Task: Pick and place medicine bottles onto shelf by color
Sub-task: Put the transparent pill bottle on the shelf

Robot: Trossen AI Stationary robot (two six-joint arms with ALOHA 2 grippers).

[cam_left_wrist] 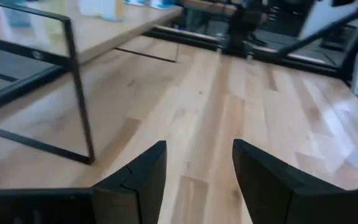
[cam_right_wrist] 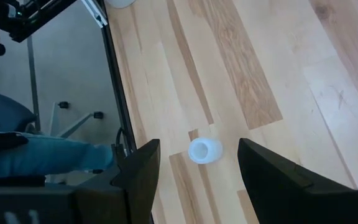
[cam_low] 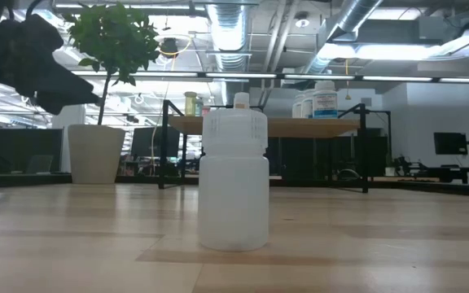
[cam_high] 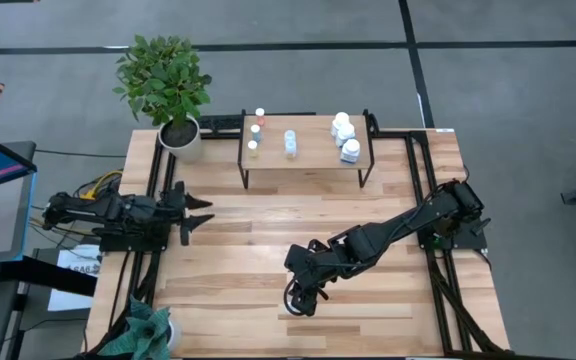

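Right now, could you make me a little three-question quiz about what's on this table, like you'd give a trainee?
1. True or false: the white bottle on the table lies on its side.
2. Which gripper hangs above that bottle? A) the left gripper B) the right gripper
3. Fill in: the bottles already put away stand on top of the ____.

Key
1. False: the low view shows it standing upright on the tabletop.
2. B. Its fingers are open well above the bottle, not touching it; the left gripper waits open near the plant pot.
3. The shelf.
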